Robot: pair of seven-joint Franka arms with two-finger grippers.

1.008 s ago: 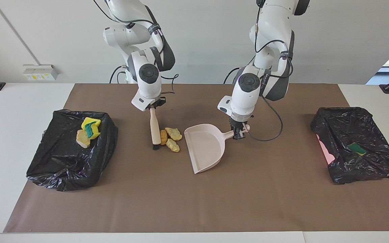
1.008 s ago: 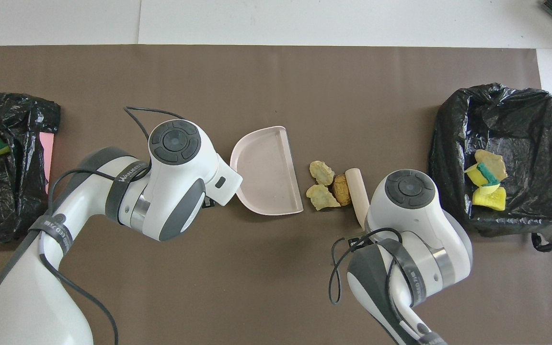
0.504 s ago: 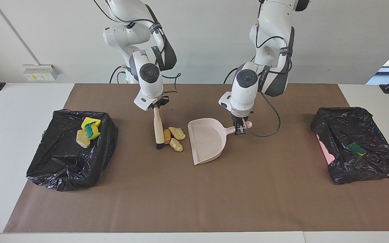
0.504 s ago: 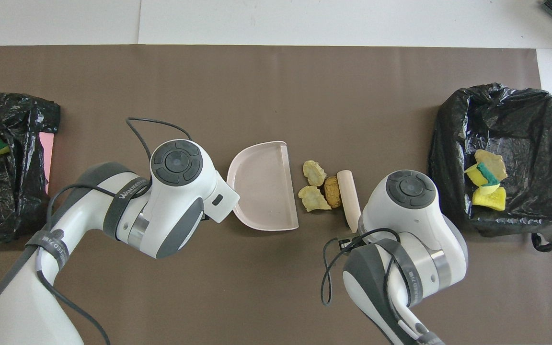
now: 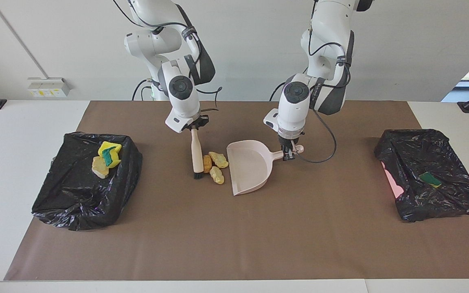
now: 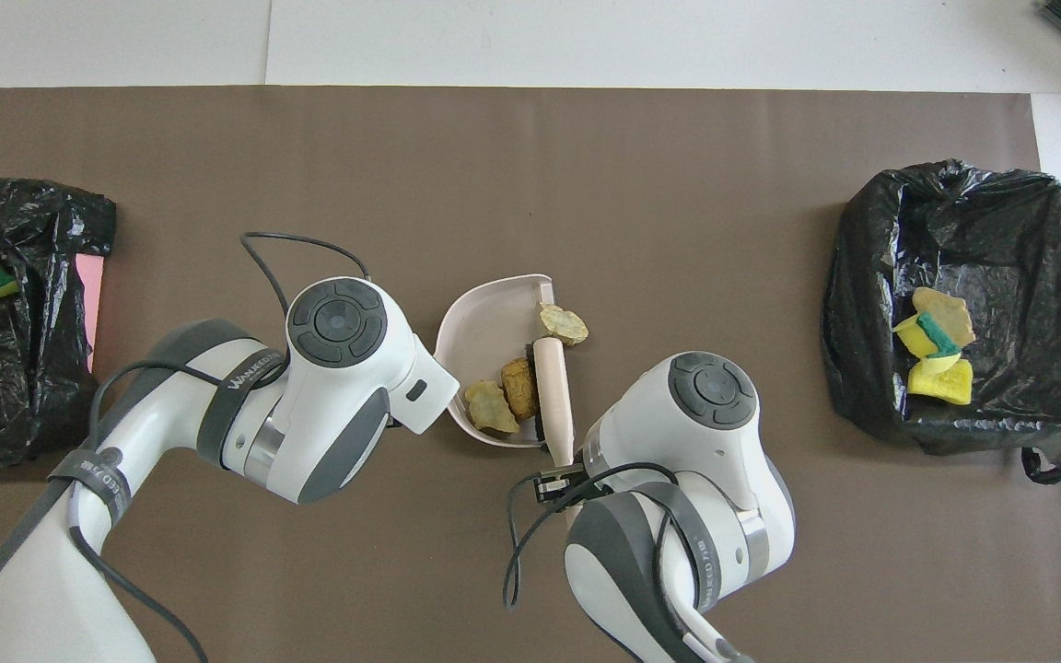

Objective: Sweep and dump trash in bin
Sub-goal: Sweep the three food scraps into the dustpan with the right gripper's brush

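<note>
Table (image 5: 14,162) white, covered across its middle by a brown mat (image 5: 234,244). Black-bagged bin (image 5: 84,195) near the table edge at the right arm's end, with yellow-and-green sponges (image 5: 110,154) and a tan chunk (image 5: 99,167) lying on top. Second black-bagged bin (image 5: 434,195) near the edge at the left arm's end, with one green-faced sponge (image 5: 430,179) inside. Both arms bent down over the mat's middle, closer to the robots' edge of the table. Pale pink dustpan (image 5: 248,171) on the mat, mouth turned toward the right arm's end, handle pinched between the fingers of the left gripper (image 5: 287,154). Beige hand brush (image 5: 197,152) slanting low, black bristles down on the mat, handle top clamped by the pressed-together fingers of the right gripper (image 5: 193,126). Three loose trash chunks (image 5: 217,160) by the pan's mouth: in the facing view on the mat between brush and mouth; in the overhead view two inside the pan against the brush, the third at the lip.
</note>
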